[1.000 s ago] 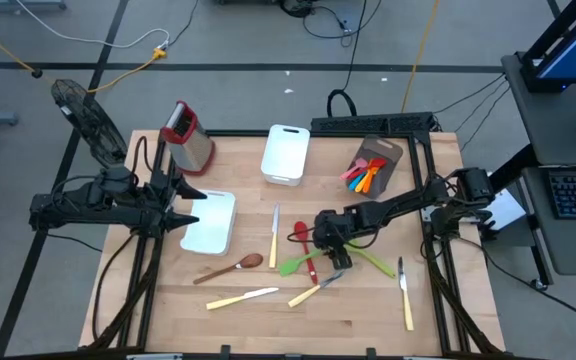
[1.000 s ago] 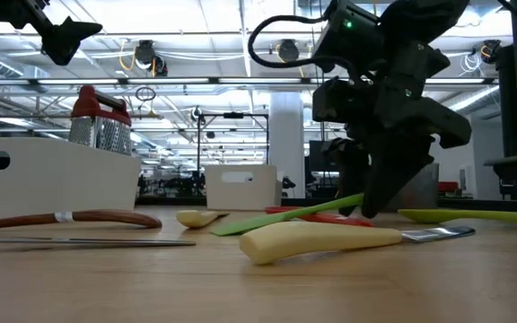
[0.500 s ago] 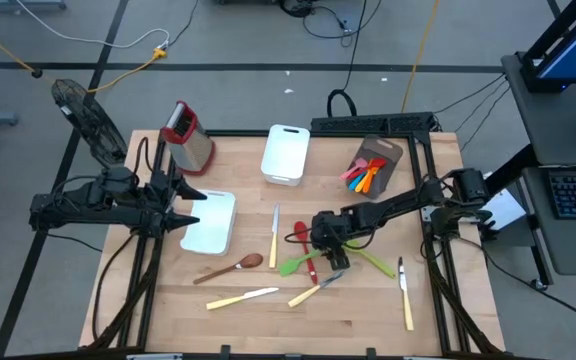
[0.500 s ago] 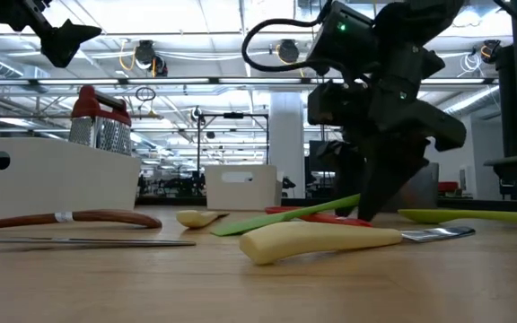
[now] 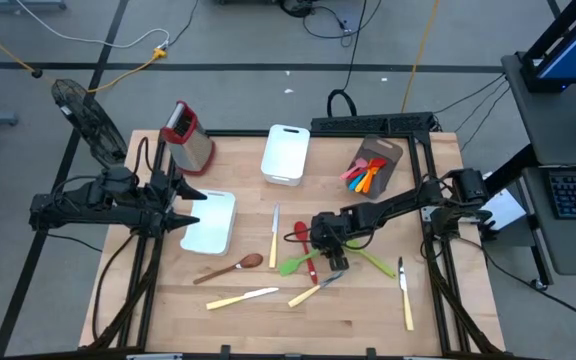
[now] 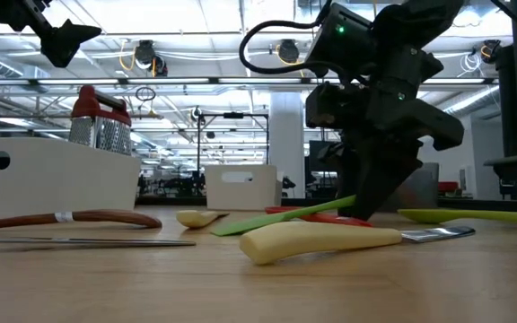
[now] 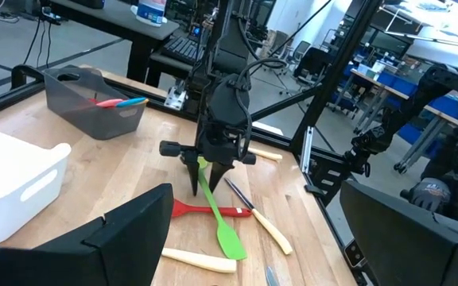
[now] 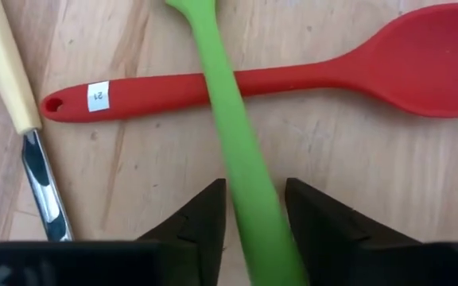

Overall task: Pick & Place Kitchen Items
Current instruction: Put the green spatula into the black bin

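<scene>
My right gripper (image 5: 330, 250) points down at the table's middle, closing on the handle of a green spatula (image 5: 298, 263). The handle lies across a red spoon (image 8: 293, 79). The spatula also shows in the left wrist view (image 7: 217, 210). Around it lie cream-handled knives (image 5: 240, 297) (image 5: 314, 289) (image 5: 405, 295) (image 5: 274, 235), a wooden spoon (image 5: 230, 268) and a lime-green utensil (image 5: 373, 262). My left gripper (image 5: 198, 208) is open and waits above a white tub (image 5: 213, 230) at the left. My right gripper has the green spatula's handle (image 8: 241, 171) between its two fingers (image 8: 205, 218). The fingers come from above, pointing down, and lie across the handle. The handle slants up over the red spoon, and the blade end (image 6: 232, 226) rests on the table.
A second white tub (image 5: 286, 153) stands at the far middle. A holder (image 5: 388, 152) with coloured utensils is at the far right, and a red-topped grater (image 5: 188, 137) at the far left. Bare wood shows along the near edge.
My right gripper has barely moved, staying low over the green spatula's handle.
</scene>
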